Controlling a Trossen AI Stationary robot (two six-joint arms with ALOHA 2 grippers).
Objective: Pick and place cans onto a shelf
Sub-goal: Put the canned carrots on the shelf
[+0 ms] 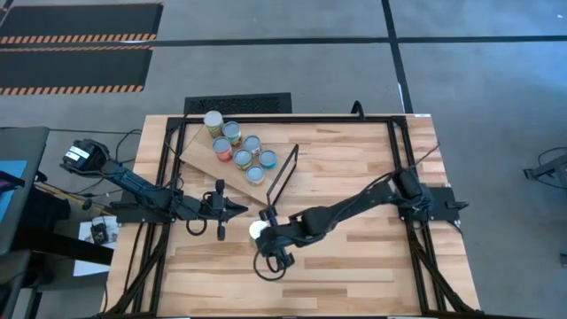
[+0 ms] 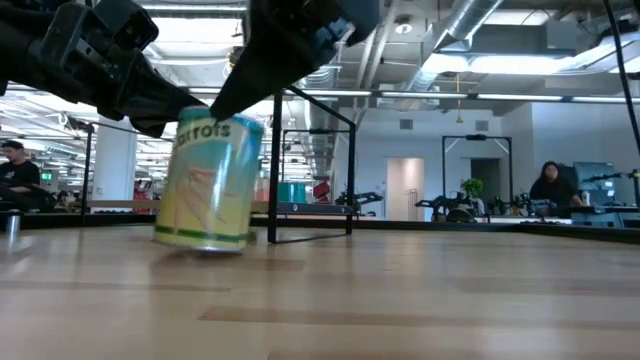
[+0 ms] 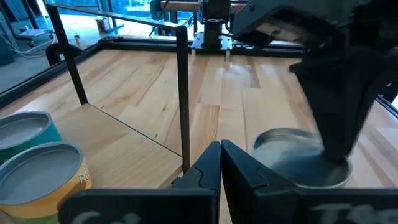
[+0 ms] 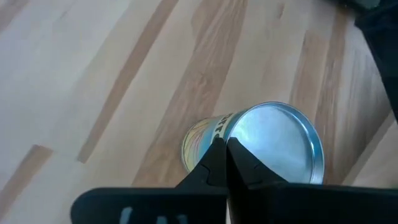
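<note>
The light plywood shelf board (image 1: pixel 232 168) with its thin black wire frame (image 1: pixel 282 171) sits at the table's far left, carrying a cluster of small silver-topped tins (image 1: pixel 241 148), while one yellow-green labelled tin can (image 2: pixel 208 180) stands apart on the striped butcher-block tabletop (image 1: pixel 354 248), tipped slightly. It looks rigid, smooth-walled and likely weighty, so I would grasp it across the label's middle. The right gripper (image 4: pixel 222 157), fingers pressed together on its thin rim, holds it from above; the left gripper (image 3: pixel 220 163), also pinched closed, points at it from nearby.
</note>
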